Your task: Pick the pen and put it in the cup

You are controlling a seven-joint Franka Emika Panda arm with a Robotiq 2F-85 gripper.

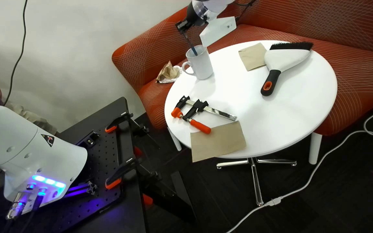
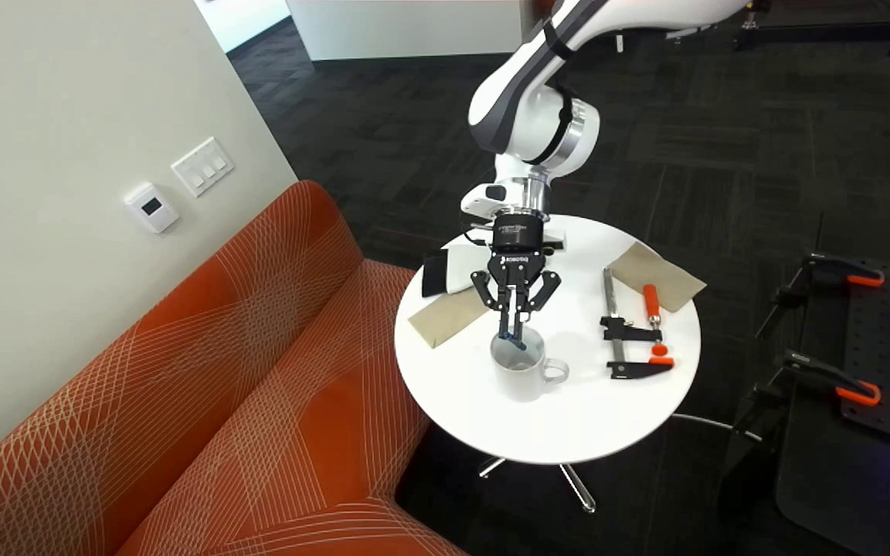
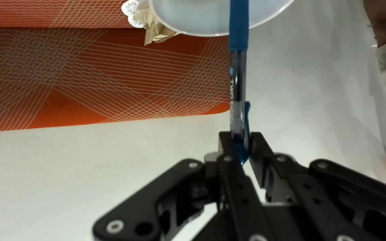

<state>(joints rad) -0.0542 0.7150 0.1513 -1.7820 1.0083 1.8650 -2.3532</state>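
The jaws are closed on the pen (image 3: 238, 77), its free end at the mouth of the cup (image 1: 202, 66), far left on the tabletop (image 1: 261, 123) in an exterior view. Picking looks done; lowering and release seem to remain.

Tool (image 3: 241, 141) nearly closed (arm (image 2: 534, 127) bent)

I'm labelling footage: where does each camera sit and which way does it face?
An exterior view: high near the robot's base, looking down on the table; base and gripper show.
An exterior view: high near the couch, facing the arm; gripper shows too.
Wrist view: behind the gripper, looking along the pen toward the cup; gripper shows.
Both exterior views share table, couch, cup, pen.
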